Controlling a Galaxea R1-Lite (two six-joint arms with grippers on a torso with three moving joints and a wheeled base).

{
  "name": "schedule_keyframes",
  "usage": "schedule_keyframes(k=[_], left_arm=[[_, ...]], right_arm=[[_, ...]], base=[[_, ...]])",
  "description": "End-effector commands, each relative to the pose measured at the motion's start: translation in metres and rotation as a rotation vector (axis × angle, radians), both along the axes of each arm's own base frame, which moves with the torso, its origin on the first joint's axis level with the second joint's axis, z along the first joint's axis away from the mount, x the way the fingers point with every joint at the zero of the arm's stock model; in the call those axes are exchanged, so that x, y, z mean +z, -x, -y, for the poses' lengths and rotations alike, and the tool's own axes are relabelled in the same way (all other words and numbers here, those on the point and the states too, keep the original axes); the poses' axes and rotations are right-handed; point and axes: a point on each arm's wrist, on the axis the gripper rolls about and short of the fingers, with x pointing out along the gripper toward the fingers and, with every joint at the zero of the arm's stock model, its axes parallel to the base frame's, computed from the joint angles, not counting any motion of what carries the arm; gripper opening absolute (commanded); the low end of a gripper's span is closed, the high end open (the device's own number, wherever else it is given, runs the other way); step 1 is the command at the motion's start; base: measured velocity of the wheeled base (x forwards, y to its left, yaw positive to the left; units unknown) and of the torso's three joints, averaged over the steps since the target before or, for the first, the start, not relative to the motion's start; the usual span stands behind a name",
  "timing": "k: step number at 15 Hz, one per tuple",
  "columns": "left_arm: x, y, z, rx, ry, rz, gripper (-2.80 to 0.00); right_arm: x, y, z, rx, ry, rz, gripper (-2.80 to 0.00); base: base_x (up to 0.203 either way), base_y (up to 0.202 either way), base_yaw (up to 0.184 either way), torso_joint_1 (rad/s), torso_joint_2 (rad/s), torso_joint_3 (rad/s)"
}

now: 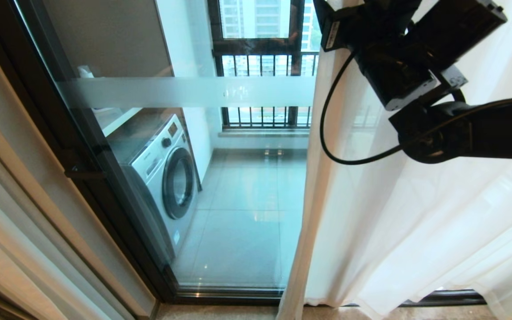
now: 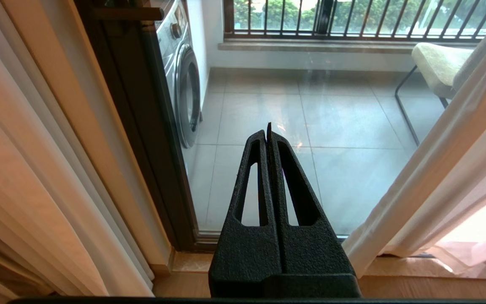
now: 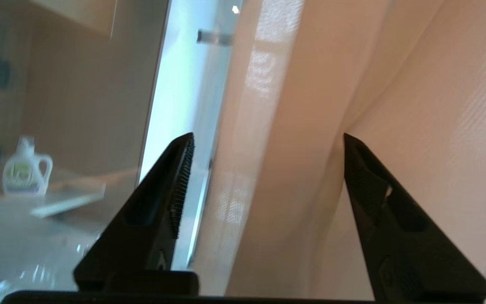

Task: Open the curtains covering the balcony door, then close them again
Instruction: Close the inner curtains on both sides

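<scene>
The curtain [image 1: 398, 231] hangs on the right of the head view, its hemmed left edge running from the top down to the floor and touching the sill, covering the right part of the door [image 1: 220, 178]. Left of that edge the glass is bare through to the black frame [image 1: 105, 191], with the washer [image 1: 167, 173] and balcony tiles visible behind. The right gripper [image 3: 268, 139] is raised at the curtain's upper edge, jaws spread wide with fabric folds between them, not pinched. The left gripper [image 2: 267, 134] is low, pressed shut and empty, facing the uncovered glass between the left drapes [image 2: 36, 190] and the curtain.
</scene>
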Motion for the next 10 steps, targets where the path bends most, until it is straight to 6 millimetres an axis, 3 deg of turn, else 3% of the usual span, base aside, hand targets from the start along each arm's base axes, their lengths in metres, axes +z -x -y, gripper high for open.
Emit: schedule_keyframes(k=[1,5,10], left_arm=[[0.000,0.000,0.000,0.001,0.000,0.000,-2.80],[0.000,0.000,0.000,0.000,0.000,0.000,-2.80],[0.000,0.000,0.000,0.001,0.000,0.000,-2.80]], right_arm=[[-0.006,0.018,0.011,-0.004,0.031,-0.047,0.00],[-0.039,0.053,0.032,-0.022,0.138,-0.167,0.00],[-0.068,0.119,0.074,-0.056,0.197,-0.278,0.00]], base=[[0.000,0.000,0.000,0.000,0.00,0.000],[0.000,0.000,0.000,0.000,0.00,0.000],[0.000,0.000,0.000,0.000,0.00,0.000]])
